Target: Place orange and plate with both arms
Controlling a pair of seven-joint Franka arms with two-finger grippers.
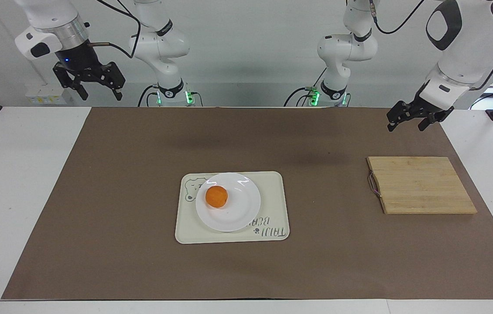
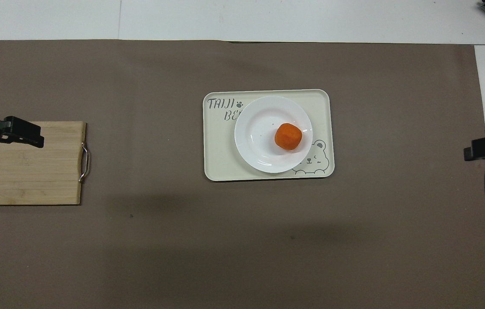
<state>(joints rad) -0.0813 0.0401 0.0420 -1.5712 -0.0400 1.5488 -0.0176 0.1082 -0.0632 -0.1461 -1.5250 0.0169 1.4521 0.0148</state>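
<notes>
Resting orange (image 1: 217, 196) well apart from right gripper (image 1: 97, 88)

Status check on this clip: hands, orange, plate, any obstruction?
Left hand open, raised. Right hand open, raised. Orange on plate, plate on tray. Nothing in the way.

There was one orange (image 1: 217, 196) and one white plate (image 1: 237, 213), along with one cream tray (image 1: 272, 205) and one wooden cutting board (image 1: 421, 185). One brown mat (image 1: 120, 218) covered the table. Two large arms each carried one gripper, the left gripper (image 1: 409, 119) and the right gripper (image 1: 99, 89), and two smaller white arms (image 1: 159, 43) stood between them.
</notes>
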